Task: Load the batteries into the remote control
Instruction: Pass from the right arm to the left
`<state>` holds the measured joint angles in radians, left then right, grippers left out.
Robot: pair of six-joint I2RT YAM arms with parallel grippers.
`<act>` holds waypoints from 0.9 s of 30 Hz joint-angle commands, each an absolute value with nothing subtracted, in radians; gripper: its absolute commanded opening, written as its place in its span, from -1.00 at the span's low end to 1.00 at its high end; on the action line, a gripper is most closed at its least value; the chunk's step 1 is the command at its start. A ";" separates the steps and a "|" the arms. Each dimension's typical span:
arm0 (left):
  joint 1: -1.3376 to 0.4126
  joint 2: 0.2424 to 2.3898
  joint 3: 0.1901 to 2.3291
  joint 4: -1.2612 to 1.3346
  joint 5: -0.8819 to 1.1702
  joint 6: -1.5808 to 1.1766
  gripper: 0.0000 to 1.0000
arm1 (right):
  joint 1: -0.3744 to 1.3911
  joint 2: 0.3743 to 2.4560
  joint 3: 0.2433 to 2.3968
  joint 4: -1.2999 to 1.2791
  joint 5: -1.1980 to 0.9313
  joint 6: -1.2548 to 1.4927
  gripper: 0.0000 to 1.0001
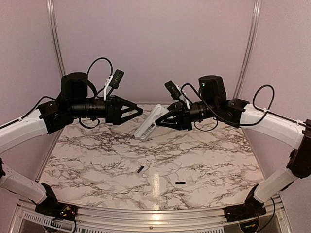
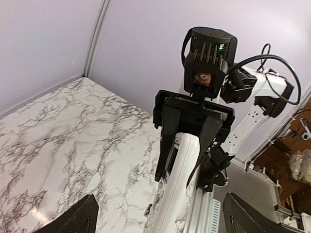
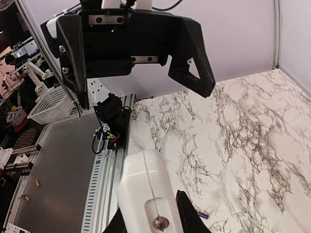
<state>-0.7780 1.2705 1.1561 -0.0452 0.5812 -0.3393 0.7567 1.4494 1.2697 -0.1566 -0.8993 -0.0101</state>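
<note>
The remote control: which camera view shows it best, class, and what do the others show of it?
Top external: the remote control appears whole, tilted, held by the right gripper. Left wrist shows it foreshortened, its lower end cut off. Right wrist shows only its near end, close up.

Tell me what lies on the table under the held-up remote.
Only bare marble table shows below the remote control, held up by the right gripper. Both batteries lie farther toward the near edge. The patch behind the remote is hidden.

Marbled table (image 1: pixel 97 160); pale lilac walls (image 1: pixel 155 43)
</note>
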 commanded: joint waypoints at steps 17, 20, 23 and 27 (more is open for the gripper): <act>-0.864 1.372 1.085 -0.273 0.489 -0.111 0.42 | 0.745 1.603 1.326 -0.239 -1.001 0.164 -1.00; -0.867 1.391 1.092 -0.246 0.522 -0.132 0.29 | 0.745 1.607 1.334 -0.257 -1.004 0.155 -1.00; -0.867 1.409 1.098 -0.234 0.524 -0.150 0.15 | 0.745 1.608 1.341 -0.268 -1.009 0.148 -1.00; -0.867 1.432 1.091 -0.189 0.585 -0.193 -0.18 | 0.744 1.609 1.348 -0.278 -1.001 0.142 -1.00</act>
<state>-0.8631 1.4052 1.0908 -0.2611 0.5224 -0.1501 0.7475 1.6062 1.2949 -0.2718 -0.9806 0.1448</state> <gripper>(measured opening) 0.491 0.236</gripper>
